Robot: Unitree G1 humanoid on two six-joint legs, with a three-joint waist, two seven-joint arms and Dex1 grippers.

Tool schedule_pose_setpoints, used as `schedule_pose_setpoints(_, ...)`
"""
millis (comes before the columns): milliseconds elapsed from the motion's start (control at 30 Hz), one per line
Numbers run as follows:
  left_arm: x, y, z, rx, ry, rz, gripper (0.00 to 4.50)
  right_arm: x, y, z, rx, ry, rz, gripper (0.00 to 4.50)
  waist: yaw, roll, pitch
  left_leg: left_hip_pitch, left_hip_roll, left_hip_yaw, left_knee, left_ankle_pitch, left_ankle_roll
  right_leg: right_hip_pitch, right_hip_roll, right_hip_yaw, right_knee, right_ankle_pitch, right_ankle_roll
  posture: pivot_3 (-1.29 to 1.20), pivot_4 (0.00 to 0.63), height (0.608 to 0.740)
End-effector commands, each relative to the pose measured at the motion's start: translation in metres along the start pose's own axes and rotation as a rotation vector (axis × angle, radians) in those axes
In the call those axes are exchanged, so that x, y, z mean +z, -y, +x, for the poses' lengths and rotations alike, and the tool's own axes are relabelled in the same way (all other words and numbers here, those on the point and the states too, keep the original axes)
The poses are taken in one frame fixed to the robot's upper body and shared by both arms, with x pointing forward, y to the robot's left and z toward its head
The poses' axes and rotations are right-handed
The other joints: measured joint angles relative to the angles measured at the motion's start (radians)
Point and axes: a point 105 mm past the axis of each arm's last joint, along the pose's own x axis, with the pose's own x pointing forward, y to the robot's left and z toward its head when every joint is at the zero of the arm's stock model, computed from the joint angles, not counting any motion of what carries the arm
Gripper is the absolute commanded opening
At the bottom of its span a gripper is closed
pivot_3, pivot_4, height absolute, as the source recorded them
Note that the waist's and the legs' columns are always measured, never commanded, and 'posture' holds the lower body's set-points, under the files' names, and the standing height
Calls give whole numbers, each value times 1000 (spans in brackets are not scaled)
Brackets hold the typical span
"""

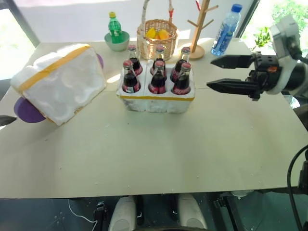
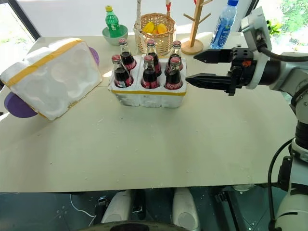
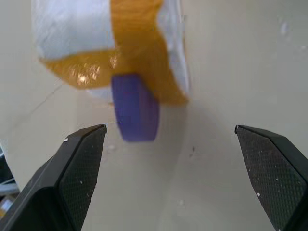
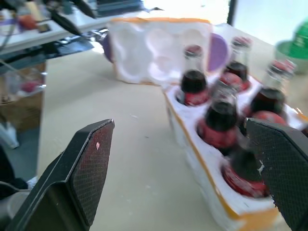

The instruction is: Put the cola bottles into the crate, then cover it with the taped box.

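A: Where are the cola bottles (image 1: pixel 158 74) sitting?
B: I'm seeing all six in the crate (image 1: pixel 155 100); taped box (image 1: pixel 60 82) lying tilted left of it.
A: Hands?
B: Right hand (image 1: pixel 224 73) spread beside the crate, left hand (image 3: pixel 171 159) spread too.

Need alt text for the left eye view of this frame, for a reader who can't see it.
Six cola bottles stand in the crate at the middle of the table, with the right gripper open and empty beside it. The taped box lies tilted at the left on a purple plate; a green soda bottle, wicker basket and water bottle stand behind.
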Motion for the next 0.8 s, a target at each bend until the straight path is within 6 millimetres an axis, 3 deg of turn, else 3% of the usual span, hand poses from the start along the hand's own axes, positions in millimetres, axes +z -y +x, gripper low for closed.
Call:
schedule_pose_setpoints(33, -7, -14, 16, 14, -66, 39, 4500, 7, -8, 1, 32, 6, -51, 4438, 9, -1, 0, -1, -1, 1, 1, 0, 0, 0, 0, -1, 0, 0, 0, 0, 150, 740)
schedule_pose_setpoints(267, 4, -22, 60, -19, -88, 47, 4500, 4, -21, -7, 56, -31, -68, 4438, 19, -4, -1, -3, -4, 3, 3, 3, -3, 1, 0, -2, 0, 4, 5, 0, 150, 740)
schedule_pose_setpoints(533, 4, -14, 89, -68, -112, 32, 4500, 2, -25, -15, 0, -42, -64, 4438, 10, -5, -1, -3, -1, 3, 3, 0, 0, 0, 0, -2, 0, 3, 5, 0, 150, 740)
schedule_pose_setpoints(667, 0, -9, 92, -100, -125, 23, 3294, 2, -26, -16, -20, -40, -69, 4500, 11, -5, -1, -3, 0, 3, 3, 0, 1, 0, -1, -3, 0, 3, 5, 0, 150, 740)
schedule_pose_setpoints(800, 2, -9, 94, -93, -107, 18, 1221, 2, -25, -17, -34, -40, -70, 4500, 12, -5, -1, -2, 0, 2, 3, -1, 3, 0, -1, -3, 0, 3, 5, 0, 150, 740)
